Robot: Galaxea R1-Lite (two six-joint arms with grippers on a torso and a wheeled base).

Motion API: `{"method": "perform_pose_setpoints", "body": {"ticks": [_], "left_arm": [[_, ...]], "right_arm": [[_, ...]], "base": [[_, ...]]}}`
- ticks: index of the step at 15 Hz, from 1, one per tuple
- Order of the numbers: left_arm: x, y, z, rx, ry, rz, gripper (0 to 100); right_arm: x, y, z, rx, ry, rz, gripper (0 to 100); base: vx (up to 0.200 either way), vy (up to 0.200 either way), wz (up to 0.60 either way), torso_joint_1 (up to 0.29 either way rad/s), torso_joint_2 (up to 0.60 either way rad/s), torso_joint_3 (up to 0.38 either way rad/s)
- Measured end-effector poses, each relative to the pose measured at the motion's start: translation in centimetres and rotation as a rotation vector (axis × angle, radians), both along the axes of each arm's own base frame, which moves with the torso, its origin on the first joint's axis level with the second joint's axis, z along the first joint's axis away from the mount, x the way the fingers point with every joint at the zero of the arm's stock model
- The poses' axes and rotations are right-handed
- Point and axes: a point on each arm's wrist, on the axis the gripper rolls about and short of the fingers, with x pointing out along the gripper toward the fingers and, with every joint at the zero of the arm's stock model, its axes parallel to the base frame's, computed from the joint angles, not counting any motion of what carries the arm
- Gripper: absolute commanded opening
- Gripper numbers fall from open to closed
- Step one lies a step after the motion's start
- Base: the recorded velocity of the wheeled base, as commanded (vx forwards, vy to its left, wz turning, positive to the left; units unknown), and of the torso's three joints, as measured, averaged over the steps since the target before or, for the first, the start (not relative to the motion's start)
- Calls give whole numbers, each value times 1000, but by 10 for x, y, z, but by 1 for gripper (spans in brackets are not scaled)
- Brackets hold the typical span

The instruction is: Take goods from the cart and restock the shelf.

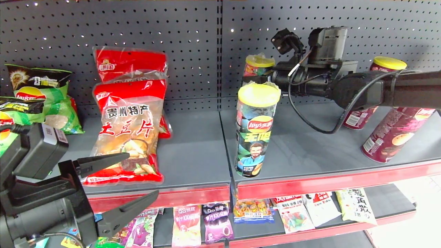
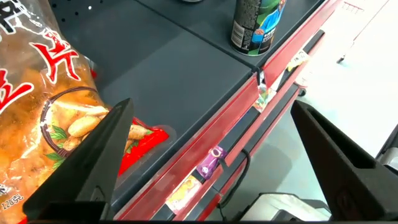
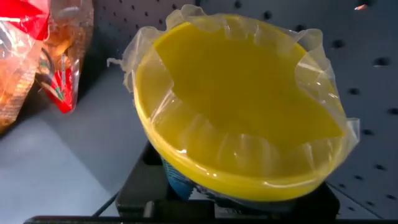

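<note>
A: Right gripper (image 1: 255,80)?
B: At the back of the shelf (image 1: 196,151), centre. It is closed round the rear can (image 1: 259,63), with dark fingers on both sides of the body just under the yellow lid. The right wrist view has that lid (image 3: 242,93) close up, with loose plastic wrap crinkled round its rim.

A: And the front can (image 1: 255,137)?
B: Upright near the shelf's front edge, directly in front of the rear can and just below the right gripper. It has the same yellow lid and a dark green body. Nothing touches it.

A: Left gripper (image 1: 143,174)?
B: Low at the robot's left, in front of the shelf's red edge. Its jaws are spread wide and hold nothing. The upper fingertip overlaps the foot of the red snack bag (image 1: 129,134); I can't tell if they touch.

A: Other stock?
B: A second red bag (image 1: 129,62) stands behind the first, against the pegboard (image 1: 155,27). Green chip bags (image 1: 44,100) are at far left. Of the two maroon cans at right, one (image 1: 392,134) is tilted and the other (image 1: 379,69) is partly hidden by the arm. Small packets (image 1: 220,220) lie on the shelf below.
</note>
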Motion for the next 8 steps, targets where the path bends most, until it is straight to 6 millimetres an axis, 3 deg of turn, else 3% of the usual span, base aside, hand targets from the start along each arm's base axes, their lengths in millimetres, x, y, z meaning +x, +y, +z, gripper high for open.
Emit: {"method": "perform_pose_setpoints", "body": {"ticks": [7,8], "left_arm": [[4,-2,-1,6,12,-2,100],[4,-3,-1,7,14,-2,100]], "right_arm": [[-2,11,-5,3,18,24,0],[-3,12,-6,2,21,26,100]], "base": [[0,0,0,0,0,0],[0,0,0,0,0,0]]}}
